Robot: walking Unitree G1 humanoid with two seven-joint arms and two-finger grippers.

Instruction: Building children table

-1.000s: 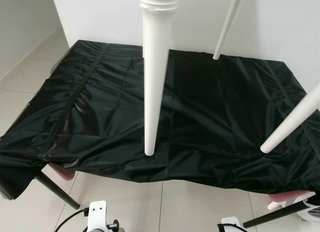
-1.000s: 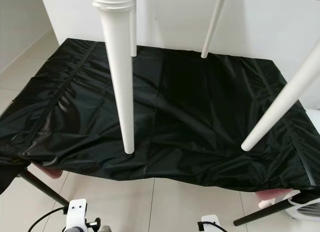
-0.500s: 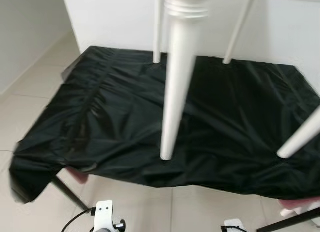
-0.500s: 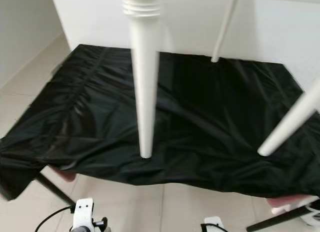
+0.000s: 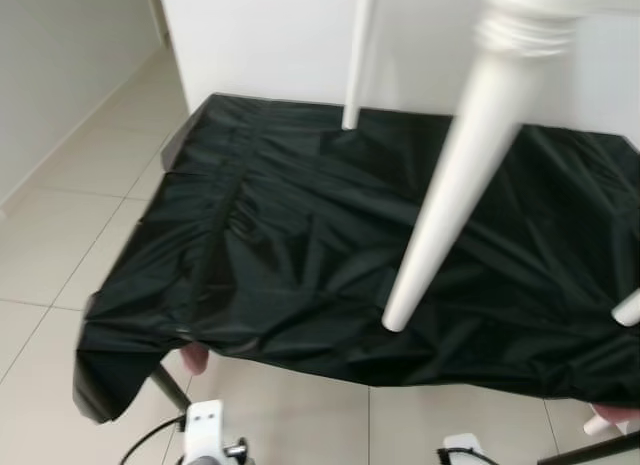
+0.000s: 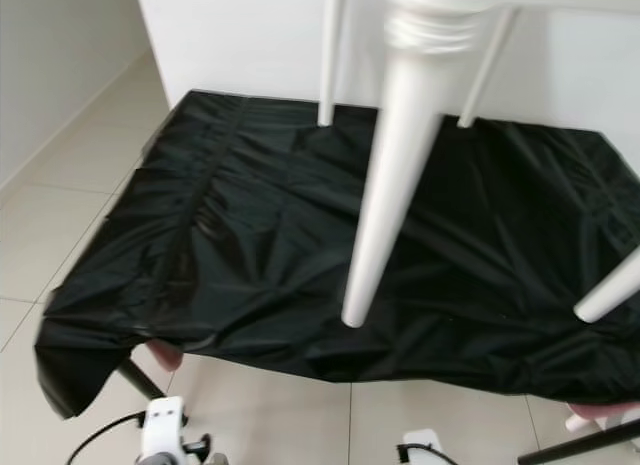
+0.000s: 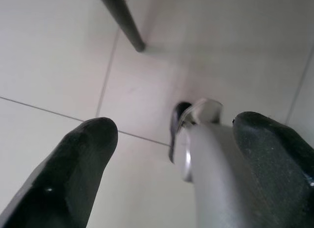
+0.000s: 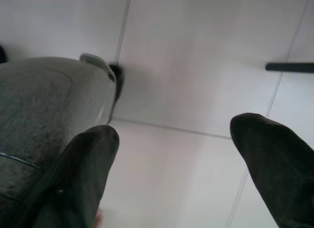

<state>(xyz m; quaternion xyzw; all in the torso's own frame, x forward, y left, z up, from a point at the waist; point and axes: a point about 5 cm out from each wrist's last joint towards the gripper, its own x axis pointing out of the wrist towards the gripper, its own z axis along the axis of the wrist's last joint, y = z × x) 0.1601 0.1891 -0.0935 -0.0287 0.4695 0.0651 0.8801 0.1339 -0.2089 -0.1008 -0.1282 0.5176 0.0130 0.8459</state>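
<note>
Your view looks between white legs (image 6: 385, 195) pointing down onto a black sheet (image 6: 240, 235), near one tilted. Left gripper (image 7: 171, 154) and right gripper (image 8: 171, 149) hang spread, empty, over floor tiles (image 7: 49, 51).

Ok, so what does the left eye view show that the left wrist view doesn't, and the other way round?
Left eye view: a black cloth draped over a table, white legs standing on it, and a white wall behind.
Left wrist view: the left pincer, its two black fingers apart and holding nothing, with a silver robot part between them.
Both: the pale tiled floor and a dark slanted table leg.
</note>
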